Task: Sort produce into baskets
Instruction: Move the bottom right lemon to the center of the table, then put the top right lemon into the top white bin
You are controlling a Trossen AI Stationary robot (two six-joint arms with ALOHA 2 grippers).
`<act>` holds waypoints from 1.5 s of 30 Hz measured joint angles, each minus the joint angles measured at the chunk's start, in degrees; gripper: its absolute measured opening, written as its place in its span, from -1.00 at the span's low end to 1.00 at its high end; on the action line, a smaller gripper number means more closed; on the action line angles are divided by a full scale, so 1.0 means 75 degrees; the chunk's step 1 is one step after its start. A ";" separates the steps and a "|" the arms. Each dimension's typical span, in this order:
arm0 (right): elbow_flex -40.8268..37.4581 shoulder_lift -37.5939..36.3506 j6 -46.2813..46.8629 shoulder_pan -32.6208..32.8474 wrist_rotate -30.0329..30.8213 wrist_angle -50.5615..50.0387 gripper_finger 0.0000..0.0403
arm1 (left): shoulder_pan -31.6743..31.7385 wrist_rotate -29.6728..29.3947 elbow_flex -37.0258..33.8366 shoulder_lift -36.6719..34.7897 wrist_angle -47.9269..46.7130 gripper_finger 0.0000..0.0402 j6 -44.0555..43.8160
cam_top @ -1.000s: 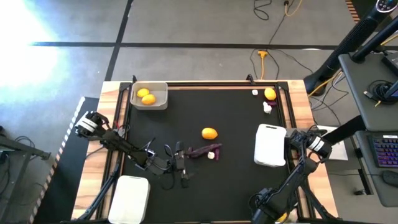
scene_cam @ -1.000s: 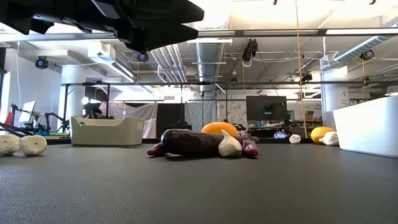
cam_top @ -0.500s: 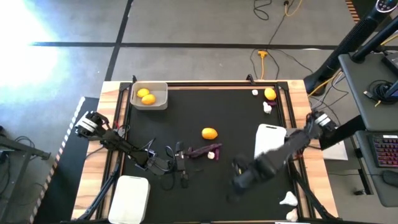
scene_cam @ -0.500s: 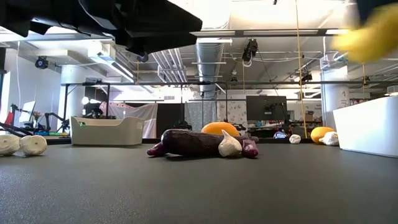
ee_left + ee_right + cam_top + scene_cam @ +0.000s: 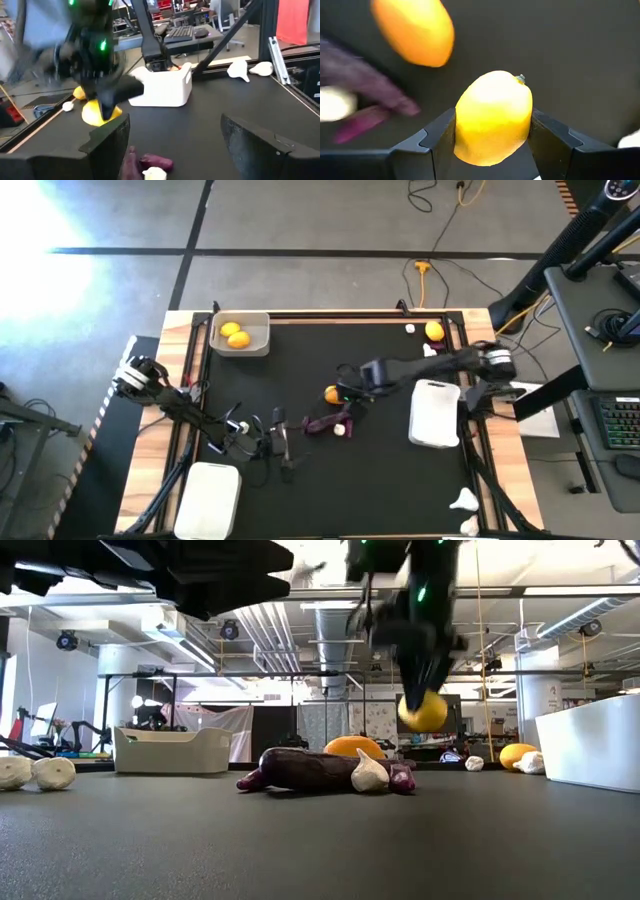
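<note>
Far-left basket [image 5: 242,335]: two citrus fruits [image 5: 234,334]; others seemingly empty.

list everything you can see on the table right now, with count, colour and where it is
baskets: 3, pale grey-white; far left corner, near left edge, right side.
citrus in the far left basket: 2, yellow-orange.
loose citrus: 2, yellow-orange; one mid-table, one at the far right corner.
held citrus: 1, yellow; between the right gripper's fingers, above mid-table.
eggplant: 1 large, dark purple, mid-table; a small purple piece lies by it.
garlic bulbs: white; 1 against the eggplant, 2 near the far right corner, 2 at the near right edge.
left gripper: open, empty, near left of the eggplant.
right gripper: shut on the citrus.
</note>
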 joint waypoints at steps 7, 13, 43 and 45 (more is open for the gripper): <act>0.0000 0.1167 -0.0734 -0.0670 -0.0133 -0.0051 0.09 | -0.0009 -0.0483 -0.0167 0.0000 0.0006 0.47 -0.0033; 0.0000 0.1376 -0.0718 -0.0886 -0.0131 -0.0294 0.40 | 0.0000 -0.1031 -0.0222 0.0003 -0.0002 0.47 -0.0204; -0.0522 0.0310 -0.1379 -0.6356 0.1317 -0.2362 0.66 | 0.0002 -0.1154 -0.0222 0.0195 -0.0163 0.47 -0.0518; -0.0522 0.0505 -0.1528 -0.6723 0.1507 -0.2293 0.66 | 0.0015 -0.1154 -0.0222 0.0200 -0.0159 0.47 -0.0445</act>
